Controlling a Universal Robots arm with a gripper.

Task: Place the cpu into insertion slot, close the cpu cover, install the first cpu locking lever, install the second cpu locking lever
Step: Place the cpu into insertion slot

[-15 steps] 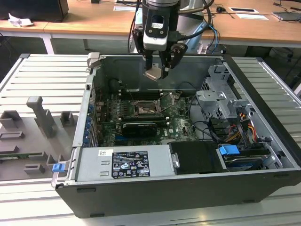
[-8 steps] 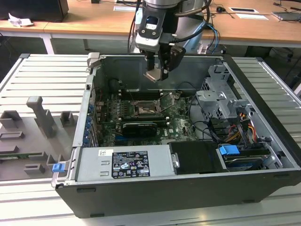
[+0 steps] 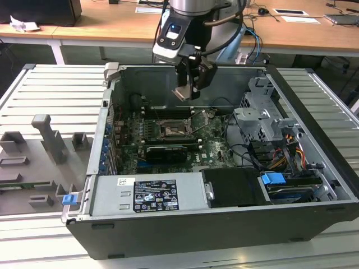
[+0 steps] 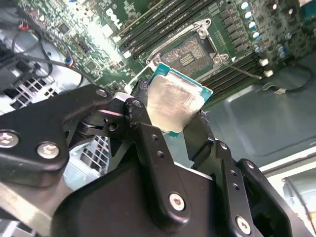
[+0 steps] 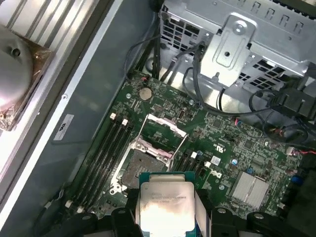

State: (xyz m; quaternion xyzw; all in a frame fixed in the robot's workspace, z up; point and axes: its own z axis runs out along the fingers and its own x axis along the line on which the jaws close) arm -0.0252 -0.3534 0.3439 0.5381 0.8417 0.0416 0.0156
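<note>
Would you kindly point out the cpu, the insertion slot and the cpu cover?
cpu (image 4: 173, 101): second wrist view, middle of its metal top.
insertion slot (image 4: 190, 53): second wrist view, its dark centre.
cpu cover (image 5: 167, 125): first wrist view, a rail of its metal frame.

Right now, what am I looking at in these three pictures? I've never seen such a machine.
This is a robot arm working inside an open black computer case on a slatted metal table. The exterior view comes from a camera off the arm; both wrist cameras ride on it. Its black gripper pinches a small square chip with a silvery-beige metal top, the cpu, above the green circuit board. Below lies the square dark insertion slot, its thin silvery metal cover swung open.
</note>
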